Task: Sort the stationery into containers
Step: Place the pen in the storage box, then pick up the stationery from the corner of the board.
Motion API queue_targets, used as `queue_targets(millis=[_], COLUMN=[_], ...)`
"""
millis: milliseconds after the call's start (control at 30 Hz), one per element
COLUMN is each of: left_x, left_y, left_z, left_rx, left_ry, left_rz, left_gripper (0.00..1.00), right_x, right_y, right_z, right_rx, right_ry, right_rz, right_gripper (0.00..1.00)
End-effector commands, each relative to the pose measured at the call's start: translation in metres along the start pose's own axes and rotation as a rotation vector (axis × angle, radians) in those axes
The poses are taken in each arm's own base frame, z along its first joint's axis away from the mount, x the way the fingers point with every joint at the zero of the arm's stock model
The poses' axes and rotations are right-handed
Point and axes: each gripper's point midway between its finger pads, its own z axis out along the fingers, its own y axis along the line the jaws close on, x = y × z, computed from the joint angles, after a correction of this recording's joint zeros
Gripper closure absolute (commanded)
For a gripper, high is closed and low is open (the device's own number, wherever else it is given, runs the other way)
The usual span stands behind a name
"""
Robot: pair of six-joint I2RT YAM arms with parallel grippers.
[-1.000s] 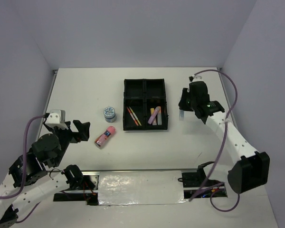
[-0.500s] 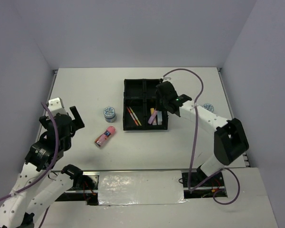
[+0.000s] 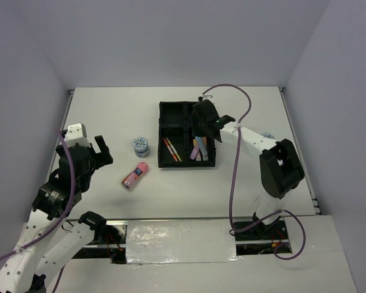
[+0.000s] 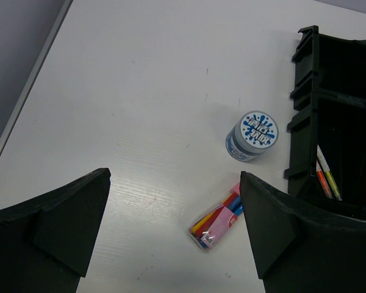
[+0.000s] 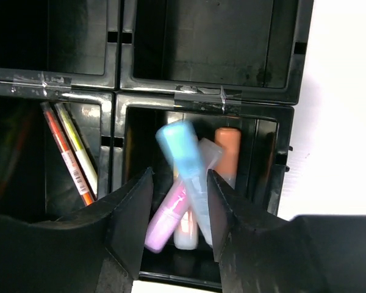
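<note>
My right gripper (image 3: pixel 202 119) hovers over the near-right compartment of the black tray (image 3: pixel 160 134). Its jaws stand open. In the right wrist view a blue marker (image 5: pixel 186 165) shows blurred between the fingers (image 5: pixel 131 220), dropping onto a purple marker (image 5: pixel 168 220) and an orange marker (image 5: pixel 227 152). A thin orange pen and a thin yellow pen lie in the near-left compartment. My left gripper (image 3: pixel 100 155) is open and empty, above the table left of the pink tube (image 4: pixel 218 223) and a blue-white lidded tub (image 4: pixel 252 135).
A second lidded tub (image 3: pixel 268 137) lies on the table right of the tray, partly behind the right arm. The two far compartments of the tray (image 5: pixel 171 96) hold nothing. White walls close in the table on three sides.
My right gripper swung from the table's right side to over the tray with the blue marker and has let it go. My left gripper turned slightly toward the tube.
</note>
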Motion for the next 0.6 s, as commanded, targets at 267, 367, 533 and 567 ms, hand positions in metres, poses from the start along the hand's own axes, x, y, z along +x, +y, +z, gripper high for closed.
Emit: queue_targets(millis=[267,367,533,567], left_x=[-0.01,-0.011,-0.01,-0.011], left_y=[-0.007,-0.008,-0.01,-0.011], left_z=[-0.003,-0.003,-0.003,-0.004], left_rx=[0.05,0.057,0.072,0.073], left_ry=[-0.044,-0.047,-0.046,-0.046], left_rz=[-0.013,-0.014,-0.012,-0.012], left_gripper=[0.01,0.01,0.01,0.01], right_x=[-0.047,-0.048,-0.052,-0.047], right_y=[-0.003,-0.044,-0.14,-0.174], right_z=[-0.04,-0.057,-0.078,-0.082], right_rx=[-0.028,0.019,0.258,0.36], right_ry=[-0.141,-0.15,-0.139,-0.134], right_rz=[0.034,0.067,0.203,0.244], right_gripper=[0.31,0.2,0.17,0.01])
